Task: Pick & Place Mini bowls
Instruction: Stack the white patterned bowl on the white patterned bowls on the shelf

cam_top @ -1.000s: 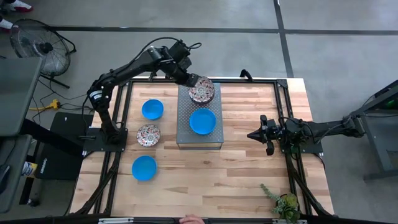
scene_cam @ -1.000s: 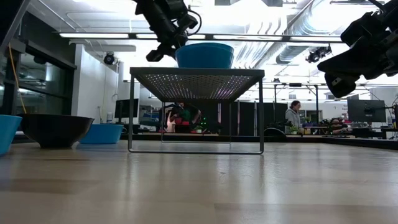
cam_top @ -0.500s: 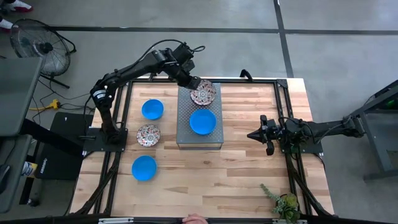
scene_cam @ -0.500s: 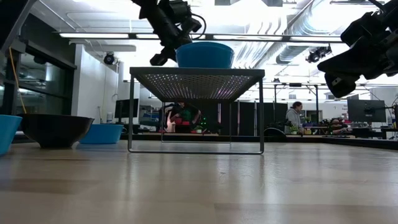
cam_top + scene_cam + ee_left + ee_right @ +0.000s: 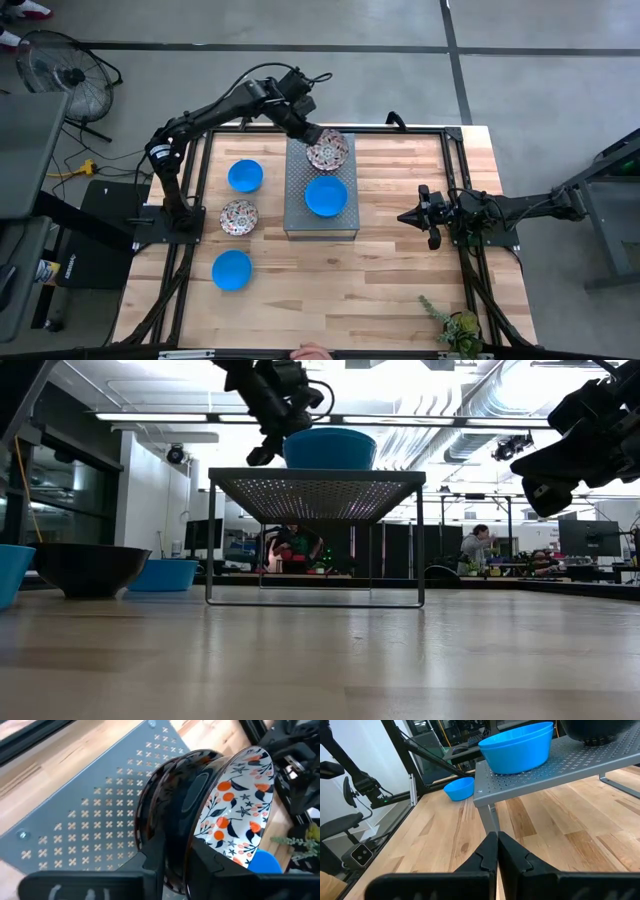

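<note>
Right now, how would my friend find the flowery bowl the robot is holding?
Find the grey perforated stand in the middle of the wooden table. At its far end, the left gripper has its fingers clamped on a flowery bowl. The bowl beside it on the stand is plain blue.

left tool (image 5: 316, 137) holding floral bowl (image 5: 328, 152) over slab (image 5: 320, 218).

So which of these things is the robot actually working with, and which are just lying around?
Part of the job:
- floral bowl gripped by the left gripper, over the grey rack
- blue bowl on the rack
- two blue bowls on the table
- second floral bowl

Just there:
- plant
- floor fan
- right gripper, shut, idle
</note>
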Motion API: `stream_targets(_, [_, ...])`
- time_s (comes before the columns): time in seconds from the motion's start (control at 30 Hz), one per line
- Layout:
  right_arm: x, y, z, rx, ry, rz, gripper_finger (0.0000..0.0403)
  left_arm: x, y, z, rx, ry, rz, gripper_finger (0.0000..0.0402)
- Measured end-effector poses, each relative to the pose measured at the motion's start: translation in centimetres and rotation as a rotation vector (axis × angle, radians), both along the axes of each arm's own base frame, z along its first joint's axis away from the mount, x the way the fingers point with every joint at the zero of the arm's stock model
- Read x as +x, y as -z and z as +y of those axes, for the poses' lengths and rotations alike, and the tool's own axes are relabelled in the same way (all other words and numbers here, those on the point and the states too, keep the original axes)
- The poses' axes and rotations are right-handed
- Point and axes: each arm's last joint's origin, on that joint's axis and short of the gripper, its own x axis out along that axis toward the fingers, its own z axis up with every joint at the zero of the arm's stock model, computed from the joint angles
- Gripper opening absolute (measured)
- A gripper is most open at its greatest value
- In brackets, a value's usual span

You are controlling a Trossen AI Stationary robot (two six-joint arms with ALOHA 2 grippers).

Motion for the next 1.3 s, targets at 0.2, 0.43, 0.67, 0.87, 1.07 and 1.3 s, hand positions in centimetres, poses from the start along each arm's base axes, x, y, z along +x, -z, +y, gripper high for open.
stream_targets(0.2, [0.0, 0.0, 0.0, 0.000, 0.000, 0.000, 0.0000, 0.0, 0.0, 0.0, 0.008, 0.012, -0.008, 0.0096])
stream_targets(0.43, [0.0, 0.0, 0.0, 0.000, 0.000, 0.000, 0.0000, 0.1, 0.0, 0.0, 0.011, 0.018, -0.010, 0.0193])
stream_targets(0.67, [0.0, 0.0, 0.0, 0.000, 0.000, 0.000, 0.0000, 0.1, 0.0, 0.0, 0.027, 0.026, -0.006, 0.0229])
stream_targets(0.87, [0.0, 0.0, 0.0, 0.000, 0.000, 0.000, 0.0000, -0.1, -0.3, 0.0, 0.039, 0.019, -0.008, 0.0230])
stream_targets(1.07, [0.0, 0.0, 0.0, 0.000, 0.000, 0.000, 0.0000, -0.1, -1.2, 0.0, 0.071, 0.023, -0.069, 0.0230])
stream_targets(1.3, [0.0, 0.0, 0.0, 0.000, 0.000, 0.000, 0.0000, 0.0, -1.2, 0.0, 0.077, 0.028, -0.080, 0.0230])
